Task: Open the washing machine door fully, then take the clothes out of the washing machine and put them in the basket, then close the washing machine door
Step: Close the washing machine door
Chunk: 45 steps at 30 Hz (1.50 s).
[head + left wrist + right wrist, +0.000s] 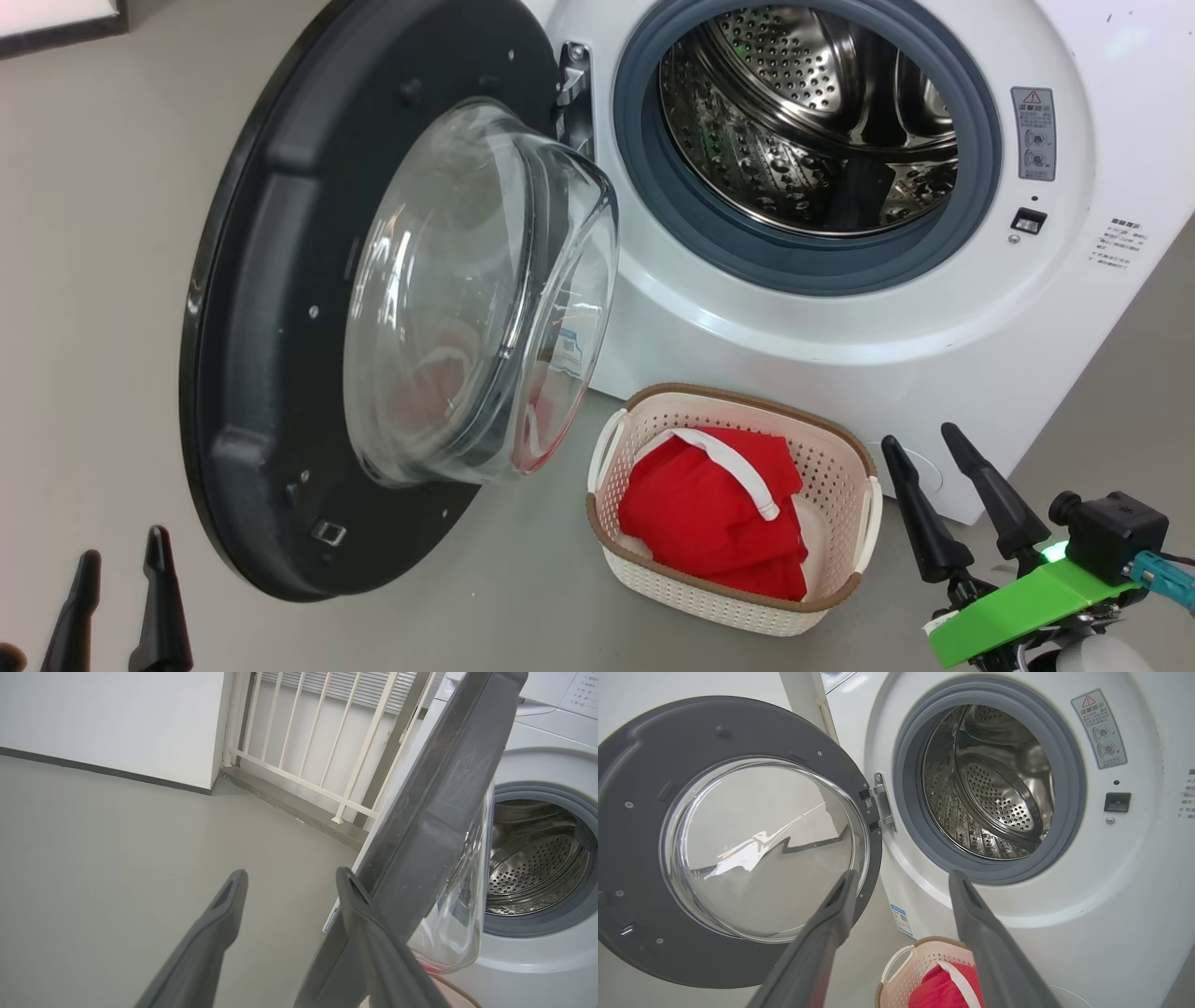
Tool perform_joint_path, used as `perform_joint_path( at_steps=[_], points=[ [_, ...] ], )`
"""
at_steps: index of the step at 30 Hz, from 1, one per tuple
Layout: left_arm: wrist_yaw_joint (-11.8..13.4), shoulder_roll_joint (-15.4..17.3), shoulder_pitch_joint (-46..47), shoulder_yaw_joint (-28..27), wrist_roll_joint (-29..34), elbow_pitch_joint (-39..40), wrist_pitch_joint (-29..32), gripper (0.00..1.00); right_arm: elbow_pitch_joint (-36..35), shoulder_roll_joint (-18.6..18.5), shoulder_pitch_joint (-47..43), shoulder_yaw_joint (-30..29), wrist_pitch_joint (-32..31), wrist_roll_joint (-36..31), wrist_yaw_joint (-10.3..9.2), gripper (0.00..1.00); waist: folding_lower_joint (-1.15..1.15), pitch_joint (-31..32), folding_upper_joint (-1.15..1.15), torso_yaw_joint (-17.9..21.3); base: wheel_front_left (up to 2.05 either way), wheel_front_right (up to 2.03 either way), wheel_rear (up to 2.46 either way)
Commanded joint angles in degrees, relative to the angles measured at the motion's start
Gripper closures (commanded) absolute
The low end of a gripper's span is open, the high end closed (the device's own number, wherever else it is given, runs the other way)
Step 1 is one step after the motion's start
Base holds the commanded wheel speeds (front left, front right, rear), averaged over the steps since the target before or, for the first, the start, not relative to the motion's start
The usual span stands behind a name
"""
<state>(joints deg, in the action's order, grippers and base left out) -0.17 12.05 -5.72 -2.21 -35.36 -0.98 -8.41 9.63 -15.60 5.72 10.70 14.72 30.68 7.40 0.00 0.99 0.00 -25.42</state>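
Door (280, 308) opened wide, drum (812, 121) seemingly emptied, clothes (709, 513) laid in basket (691, 588); only closing is left. Left gripper (123, 544) and right gripper (920, 435) are spread, empty.

Open door (640, 812), clothes (941, 989) in basket (906, 963)

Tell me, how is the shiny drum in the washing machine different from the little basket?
The drum is shiny steel; the basket is cream plastic with a brown rim. The drum looks empty, while the basket holds the red clothes. The drum sits inside the washing machine and opens sideways; the basket stands on the floor and opens upward. Both are full of little holes.
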Motion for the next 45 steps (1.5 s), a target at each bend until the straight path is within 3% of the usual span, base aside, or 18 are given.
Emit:
perform_joint_path(
  at_steps=[1, 13, 14, 15, 16, 18, 19, 28, 36, 39, 45],
  points=[
    [0.48, 1.55, 1.02, -1.88, 0.47, 1.82, -0.16, 0.0, -1.35, -0.84, 0.5, 1.24, 0.28, -0.67, 0.09, 0.0, 0.0, 0.07, 0.0, 0.04, 0.0, 0.0, 0.0],
    [0.87, 2.65, 1.37, -2.09, 0.32, 3.97, 0.39, 0.0, -1.26, -0.81, 0.57, 1.5, 0.28, -0.48, 0.09, 0.0, 0.0, 0.17, 0.0, 0.84, 0.0, 0.0, 0.0],
    [0.88, 2.87, 1.49, -2.15, 0.3, 4.29, 0.55, 0.11, -1.27, -0.79, 0.58, 1.5, 0.28, -0.47, 0.09, 0.0, 0.0, 0.15, 0.0, 0.93, 0.0, 0.0, 0.0],
    [0.9, 3.13, 1.61, -2.21, 0.33, 4.61, 0.72, 0.29, -1.28, -0.75, 0.58, 1.48, 0.28, -0.49, 0.09, 0.0, 0.0, 0.13, 0.0, 1.01, 0.0, 0.0, 0.0],
    [0.96, 3.37, 1.74, -2.3, 0.33, 4.93, 0.9, 0.58, -1.29, -0.69, 0.58, 1.47, 0.28, -0.51, 0.09, 0.0, 0.0, 0.11, 0.0, 1.1, 0.0, 0.0, 0.0],
    [1.04, 3.75, 2.09, -2.64, 0.08, 5.59, 1.17, 0.93, -1.3, -0.58, 0.61, 1.41, 0.28, -0.55, 0.09, 0.0, 0.0, 0.06, 0.0, 1.26, 0.0, 0.0, 0.0],
    [1.07, 4.01, 2.34, -2.88, -0.11, 5.92, 1.37, 1.0, -1.31, -0.53, 0.59, 1.37, 0.28, -0.55, 0.09, 0.0, 0.0, 0.05, 0.0, 1.33, 0.0, 0.0, 0.0],
    [-0.04, 7.79, 8.61, -6.08, -5.0, 8.54, 5.59, 1.0, -1.46, -0.43, 0.69, 0.99, 0.28, -0.64, 0.09, 0.0, 0.0, -0.12, 0.0, 2.0, 0.0, 0.0, 0.0],
    [-0.95, 9.99, 16.68, -10.53, -16.37, 6.81, 12.62, 1.0, -1.53, -0.38, 0.75, 0.95, 0.28, -0.69, 0.09, 0.0, 0.0, -0.02, 0.0, 4.03, 0.0, 0.0, 0.0],
    [-0.38, 10.08, 19.17, -12.53, -22.28, 5.08, 16.27, 1.0, -1.45, -0.48, 0.61, 0.87, 0.28, -0.63, 0.09, 0.0, 0.0, 0.03, 0.0, 4.97, 0.0, 0.0, 0.0],
    [3.13, 10.27, 23.06, -15.86, -33.44, 0.61, 25.07, 1.0, -1.42, -0.61, 0.61, 0.79, 0.28, -0.53, 0.09, 0.0, 0.0, -0.05, 0.0, 7.0, 0.0, 0.0, 0.0]
  ],
)
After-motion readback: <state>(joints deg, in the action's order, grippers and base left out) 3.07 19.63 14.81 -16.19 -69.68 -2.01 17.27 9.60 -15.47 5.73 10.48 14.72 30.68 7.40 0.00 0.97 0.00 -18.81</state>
